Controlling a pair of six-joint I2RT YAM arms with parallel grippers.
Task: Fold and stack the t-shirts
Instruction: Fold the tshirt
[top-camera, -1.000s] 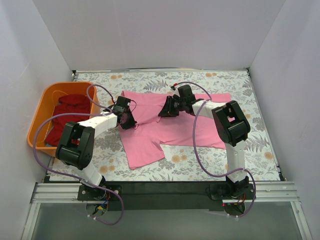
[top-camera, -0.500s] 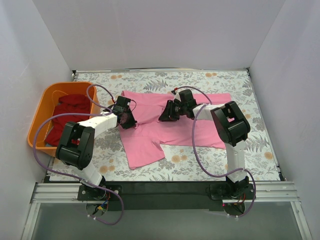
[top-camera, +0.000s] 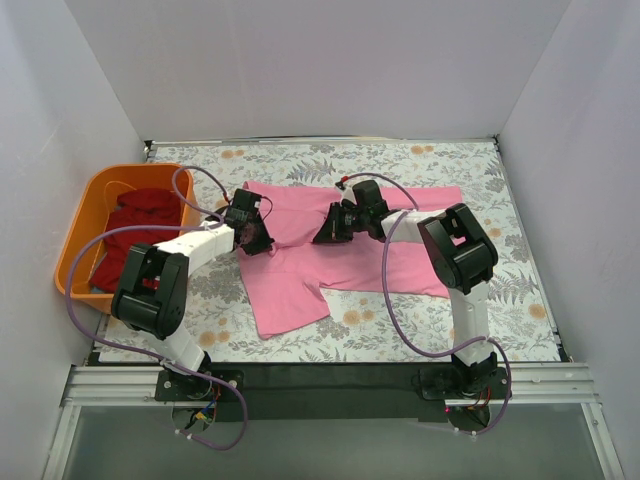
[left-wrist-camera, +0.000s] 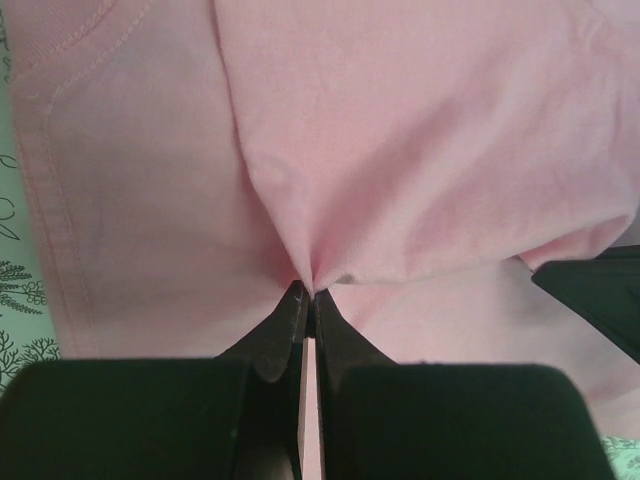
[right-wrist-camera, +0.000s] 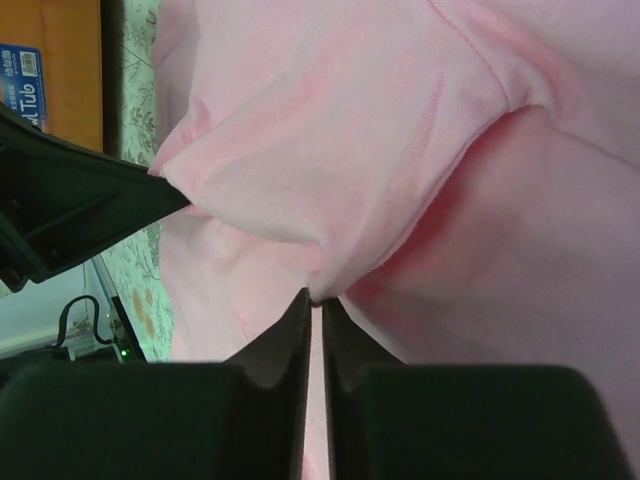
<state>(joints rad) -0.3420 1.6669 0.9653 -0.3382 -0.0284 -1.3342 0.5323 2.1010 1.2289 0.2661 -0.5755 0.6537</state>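
A bright pink t-shirt (top-camera: 350, 250) lies spread on the floral table. My left gripper (top-camera: 256, 237) is shut on a pinch of its cloth near the left edge; in the left wrist view the fingertips (left-wrist-camera: 308, 296) clamp a gathered pink fold (left-wrist-camera: 400, 150). My right gripper (top-camera: 328, 226) is shut on a pinch of the same shirt near its middle top; in the right wrist view the pink cloth (right-wrist-camera: 350, 150) puckers into its tips (right-wrist-camera: 316, 298). Dark red t-shirts (top-camera: 135, 225) lie in the orange basket (top-camera: 88, 200).
The orange basket stands at the table's left edge against the wall. White walls close in the back and both sides. The left gripper's black body (right-wrist-camera: 70, 210) shows in the right wrist view, close to the right gripper.
My right gripper has drifted slightly towards the front, closing on its pinch of pink cloth. My left gripper has shifted very little.
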